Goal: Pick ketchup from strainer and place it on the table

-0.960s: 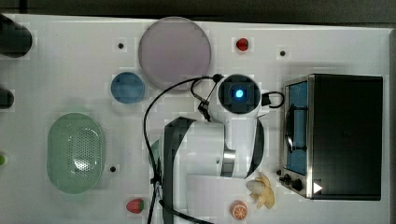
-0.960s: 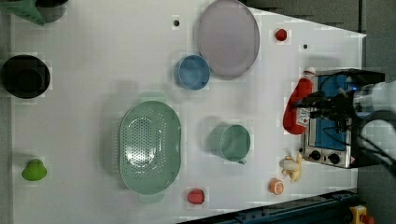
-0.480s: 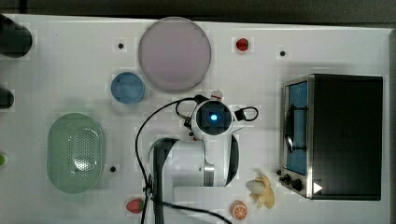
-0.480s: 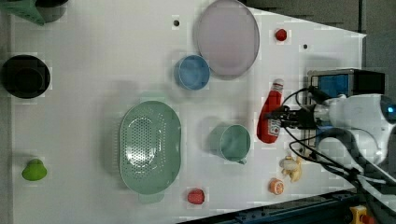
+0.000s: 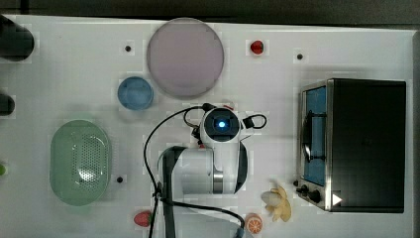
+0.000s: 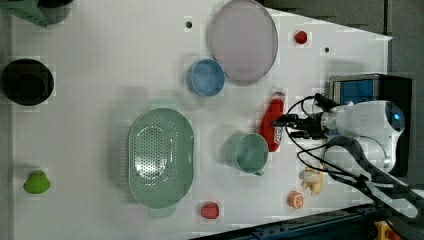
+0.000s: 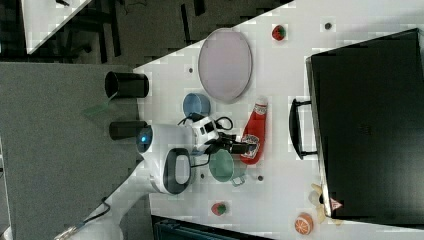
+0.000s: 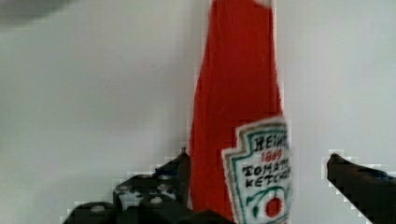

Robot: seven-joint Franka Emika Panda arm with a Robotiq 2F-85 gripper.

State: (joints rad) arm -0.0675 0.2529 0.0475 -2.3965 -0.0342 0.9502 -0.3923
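Observation:
The ketchup, a red bottle with a white cap and label, lies on the white table between the pink plate and the green cup. My gripper straddles its lower body. In the wrist view the ketchup lies between the fingers of my gripper, which is open, with a clear gap at one finger. In the right view the ketchup lies flat at my gripper. The pale green strainer stands with nothing in it at the left view's left and is also in the top view.
A green cup stands right beside the bottle. A blue bowl and a pink plate lie beyond it. A toaster oven fills the top view's right. A strawberry, an orange half and a banana lie near the table edge.
The arm carried the ketchup from beside the oven toward the left view's left, near the green cup. The bottle now lies on the table and the fingers have opened.

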